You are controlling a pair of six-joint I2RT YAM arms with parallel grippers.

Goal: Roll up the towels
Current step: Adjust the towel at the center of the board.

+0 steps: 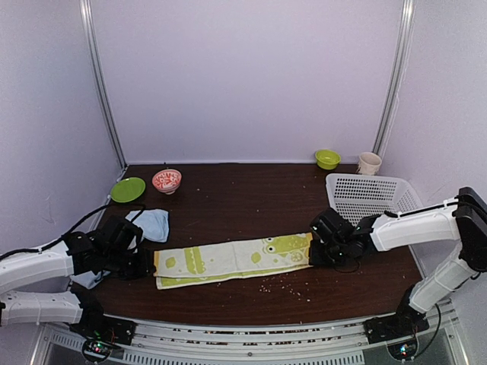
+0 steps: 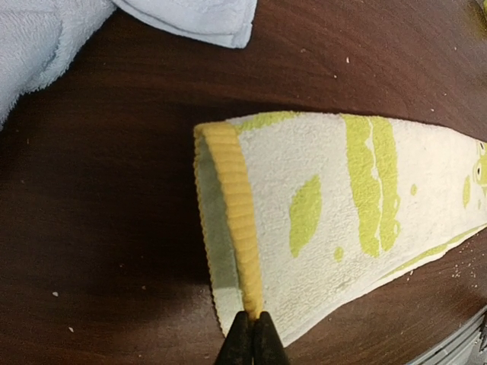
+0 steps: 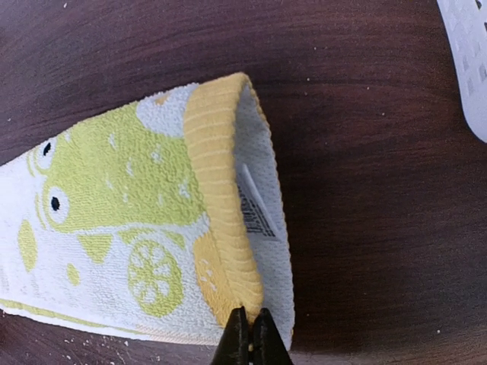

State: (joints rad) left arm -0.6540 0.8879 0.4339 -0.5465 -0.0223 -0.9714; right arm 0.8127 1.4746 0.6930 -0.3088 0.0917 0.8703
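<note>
The lime-green and cream towel (image 1: 232,259) lies stretched flat across the table's middle, folded lengthwise. My left gripper (image 1: 148,264) is shut on the yellow edge of its left end (image 2: 232,201) and lifts that edge a little. My right gripper (image 1: 316,249) is shut on the yellow edge of its right end (image 3: 217,205), which is curled up and shows a label. The pale blue towel (image 1: 149,223) lies crumpled behind the left arm; it also shows in the left wrist view (image 2: 190,19).
A white perforated basket (image 1: 367,196) stands at the right, close to the right arm. A green plate (image 1: 128,188) and a red-patterned bowl (image 1: 167,180) sit at back left. A green bowl (image 1: 328,158) and a cream cup (image 1: 369,163) sit at back right. Crumbs lie near the towel's front.
</note>
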